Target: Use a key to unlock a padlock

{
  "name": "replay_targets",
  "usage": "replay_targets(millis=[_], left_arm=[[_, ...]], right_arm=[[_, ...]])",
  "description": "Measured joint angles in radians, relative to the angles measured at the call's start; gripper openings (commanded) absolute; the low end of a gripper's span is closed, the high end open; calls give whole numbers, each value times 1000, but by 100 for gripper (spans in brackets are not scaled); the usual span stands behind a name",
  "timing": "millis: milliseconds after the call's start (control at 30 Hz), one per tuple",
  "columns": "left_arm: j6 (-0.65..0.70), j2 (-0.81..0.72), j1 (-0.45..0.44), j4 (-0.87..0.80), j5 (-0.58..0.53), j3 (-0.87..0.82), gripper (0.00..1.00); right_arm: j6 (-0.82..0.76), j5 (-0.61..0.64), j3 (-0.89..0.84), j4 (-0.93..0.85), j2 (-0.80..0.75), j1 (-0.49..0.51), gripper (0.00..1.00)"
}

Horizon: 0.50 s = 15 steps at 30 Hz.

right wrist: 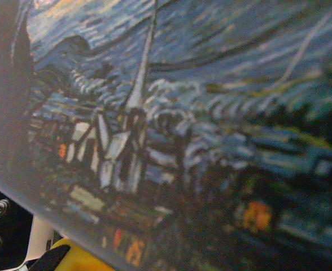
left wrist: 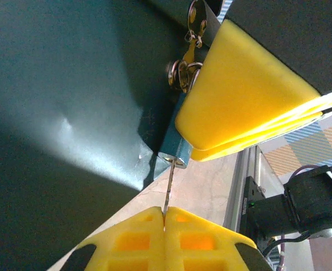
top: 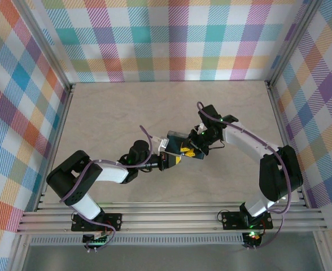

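The padlock (left wrist: 177, 148), a small light-blue block with a pale brassy end, hangs at the edge of the dark-blue painted tin (left wrist: 70, 113). My right gripper (top: 189, 151) is shut on it, and its yellow fingers (left wrist: 245, 96) cover most of the lock body. A thin metal key (left wrist: 169, 186) is pinched in my left gripper (left wrist: 165, 217), which is shut. The key's tip sits in the keyway at the brassy end. A metal ring and hasp (left wrist: 186, 68) show above the lock. In the top view my left gripper (top: 171, 160) meets the right one beside the tin (top: 177, 138).
The tin's swirl-painted lid (right wrist: 171, 124) lies very close under the right wrist camera, with a yellow finger (right wrist: 70, 261) at the bottom left corner. The beige table (top: 126, 113) has aluminium rails (top: 171, 217) along its near edge and plaid walls around it.
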Motion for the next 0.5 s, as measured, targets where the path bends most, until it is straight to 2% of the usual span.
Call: replay_targets(millis=[333, 500], left_arm=[[10, -2, -2, -7, 1, 0, 0], [9, -2, -1, -8, -19, 10, 0]], right_arm=[[-98, -15, 17, -51, 7, -4, 0], [-141, -77, 18, -97, 7, 6, 0]])
